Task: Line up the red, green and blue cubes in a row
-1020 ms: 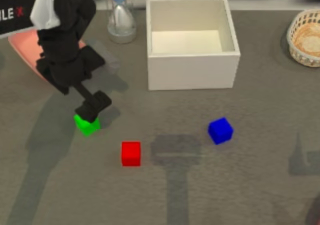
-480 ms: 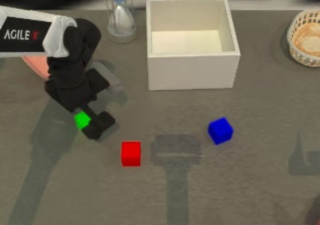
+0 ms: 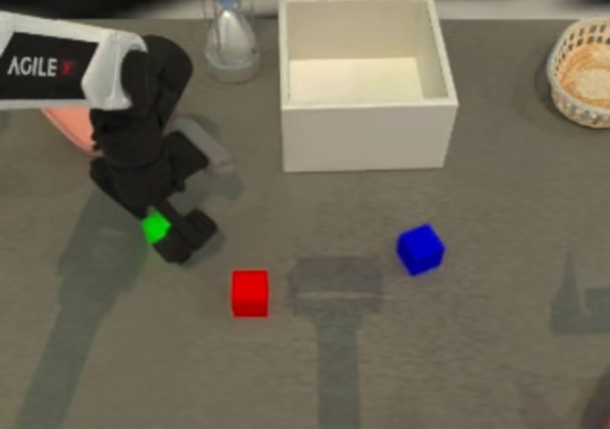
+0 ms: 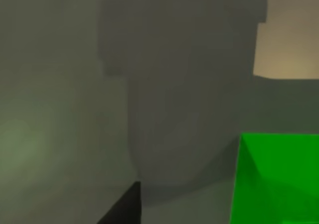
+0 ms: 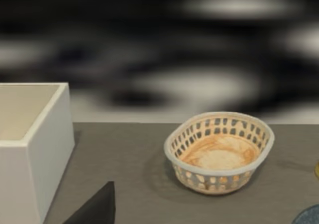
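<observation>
the left gripper (image 3: 164,231) is down at the counter (image 3: 496,334), out in front of the white box (image 3: 366,143) and off toward its left side, with the jaws around the green cube (image 3: 155,228) but not yet closed on it. only a small patch of green shows between the black fingers from above; in the left wrist view the green cube (image 4: 276,176) fills one corner, close to the camera, with a dark finger edge beside it. whether the cube rests on the counter or is lifted clear, i cannot tell.

the red cube (image 3: 250,292) sits on the counter in front of the white box's left corner, near the green cube but apart from it. the blue cube (image 3: 420,248) lies in front of the box's right corner, turned a little askew, well apart from the red one.

the right arm is out of the top view, and its jaws cannot be made out; its wrist view shows the white box's wall (image 5: 30,149) and a wicker basket (image 5: 219,152) beside it.
</observation>
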Robot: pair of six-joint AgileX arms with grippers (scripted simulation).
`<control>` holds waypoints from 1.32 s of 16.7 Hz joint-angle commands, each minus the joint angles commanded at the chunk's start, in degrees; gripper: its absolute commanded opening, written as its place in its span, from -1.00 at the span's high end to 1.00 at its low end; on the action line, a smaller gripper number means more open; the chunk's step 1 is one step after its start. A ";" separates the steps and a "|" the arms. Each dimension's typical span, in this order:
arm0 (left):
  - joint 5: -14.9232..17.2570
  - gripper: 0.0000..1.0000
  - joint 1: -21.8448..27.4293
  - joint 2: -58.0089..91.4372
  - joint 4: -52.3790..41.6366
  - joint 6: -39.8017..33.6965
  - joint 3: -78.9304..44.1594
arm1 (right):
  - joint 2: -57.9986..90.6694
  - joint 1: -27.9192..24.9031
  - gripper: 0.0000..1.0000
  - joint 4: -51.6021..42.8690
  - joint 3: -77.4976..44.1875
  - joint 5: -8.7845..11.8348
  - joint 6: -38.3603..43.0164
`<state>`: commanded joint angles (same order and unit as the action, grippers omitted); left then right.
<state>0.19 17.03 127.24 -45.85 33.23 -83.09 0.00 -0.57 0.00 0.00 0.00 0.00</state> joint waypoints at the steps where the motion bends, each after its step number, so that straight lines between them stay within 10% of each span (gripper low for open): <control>1: 0.00 0.06 0.00 0.00 0.00 0.00 0.00 | 0.00 0.00 -1.00 0.00 0.00 0.00 0.00; 7: 0.00 0.96 0.00 0.00 0.00 0.00 0.00 | 0.00 0.00 -1.00 0.00 0.00 0.00 0.00; 22: 0.43 1.00 -0.74 -4.61 -9.97 -0.40 -5.32 | 0.00 0.00 -1.00 0.00 0.00 0.00 0.00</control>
<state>0.62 16.29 122.63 -55.83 32.83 -88.41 0.00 -0.57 0.00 0.00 0.00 0.00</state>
